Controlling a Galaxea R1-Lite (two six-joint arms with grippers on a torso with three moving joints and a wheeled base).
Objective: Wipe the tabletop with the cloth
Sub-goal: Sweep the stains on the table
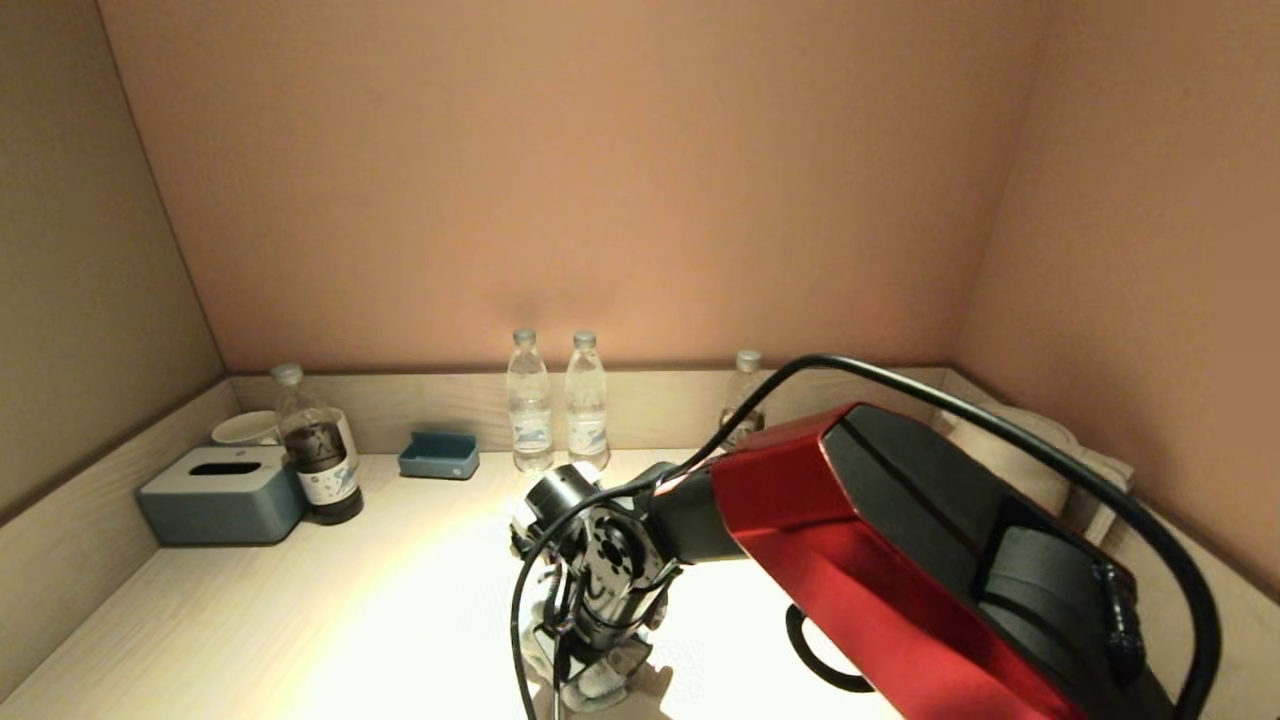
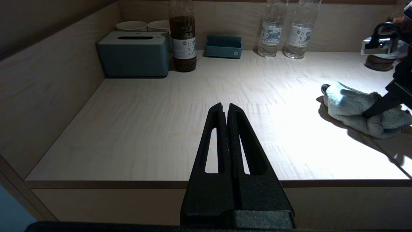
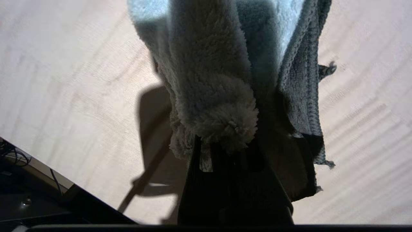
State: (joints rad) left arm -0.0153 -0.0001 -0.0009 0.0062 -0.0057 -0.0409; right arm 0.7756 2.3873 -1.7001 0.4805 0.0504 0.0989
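Observation:
A fluffy pale grey-blue cloth (image 1: 600, 686) lies bunched on the light wooden tabletop (image 1: 350, 600) near its front edge, in the middle. My right gripper (image 1: 590, 668) points down and is shut on the cloth, pressing it to the table. The right wrist view shows the cloth (image 3: 209, 80) bunched over the dark gripper (image 3: 225, 145), hiding the tips. The left wrist view shows the cloth (image 2: 354, 109) with the right gripper (image 2: 376, 108) in it. My left gripper (image 2: 224, 108) is shut and empty, parked over the table's front edge, left of the cloth.
A blue-grey tissue box (image 1: 222, 495), a dark bottle (image 1: 318, 450), a white cup (image 1: 245, 428) and a small blue tray (image 1: 439, 455) stand back left. Two water bottles (image 1: 529, 405) and another dark bottle line the back wall. Folded pale fabric (image 1: 1050, 440) lies back right. Walls enclose three sides.

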